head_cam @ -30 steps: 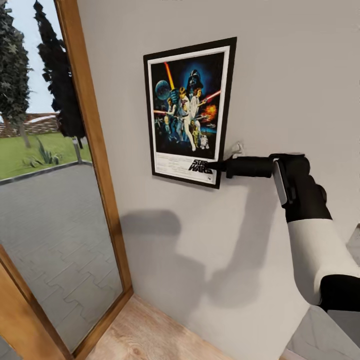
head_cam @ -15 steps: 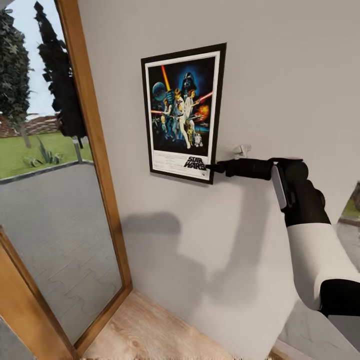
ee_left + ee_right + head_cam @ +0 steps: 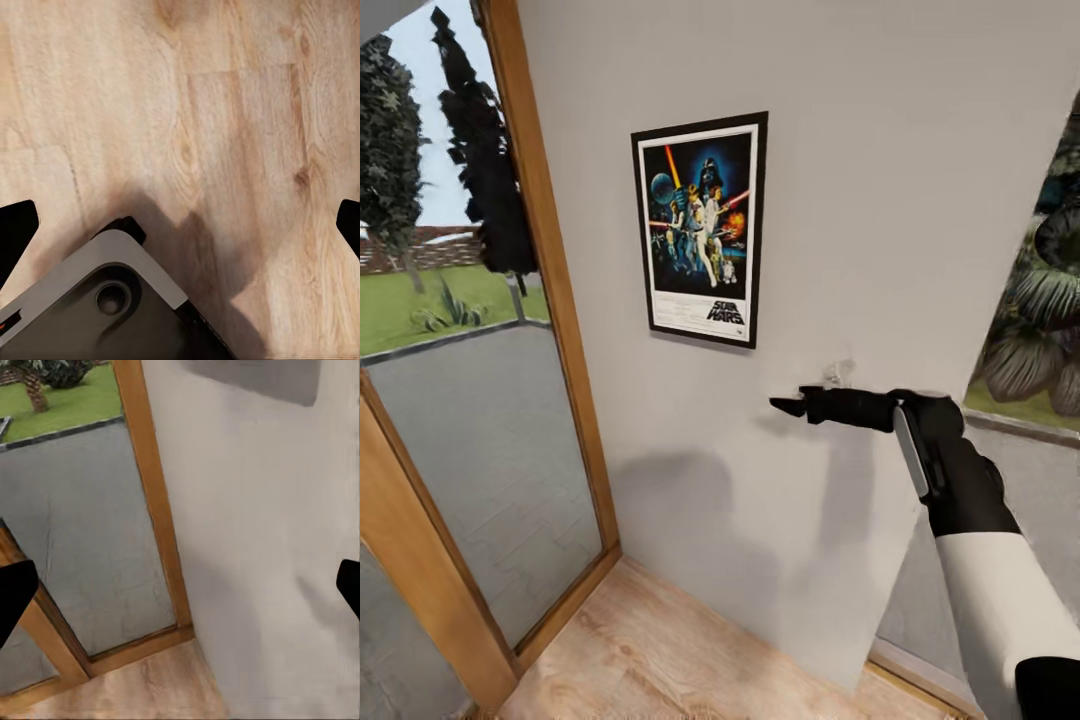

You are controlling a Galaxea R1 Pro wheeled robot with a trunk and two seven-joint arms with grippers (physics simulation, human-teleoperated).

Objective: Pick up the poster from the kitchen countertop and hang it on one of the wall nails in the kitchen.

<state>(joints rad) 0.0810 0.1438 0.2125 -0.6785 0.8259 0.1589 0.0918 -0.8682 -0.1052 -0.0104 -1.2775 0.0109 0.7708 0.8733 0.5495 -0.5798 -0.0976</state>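
1. Upper centre of the head view: the poster (image 3: pixel 701 229) is seen flat against the pale grey wall (image 3: pixel 880 180), upright, slightly tilted, with nothing gripping it.
2. No nail head can be made out; whether one sits behind the poster cannot be told.
3. Below and right of the poster, the right gripper (image 3: pixel 787 405) is held apart from the frame's lower right corner, pointing toward frame left along the wall.
4. In the right wrist view both fingertips (image 3: pixel 15 594) are seen at opposite edges of the frame, spread wide, with nothing between them: released.
5. A small pale fitting (image 3: pixel 838 372) is seen just above the right gripper's fingers.
6. The arm's shadow is cast on the wall, lower centre.
7. At frame left a wooden door frame (image 3: pixel 545 270) is seen, with glass, paving and trees behind it.
8. A second opening with plants is seen at frame right.
9. In the left wrist view the left gripper (image 3: pixel 180 221) is pointed down at the wood floor (image 3: pixel 225 112), fingertips far apart at both frame edges, nothing held; the robot base (image 3: pixel 112 300) is seen at lower left.
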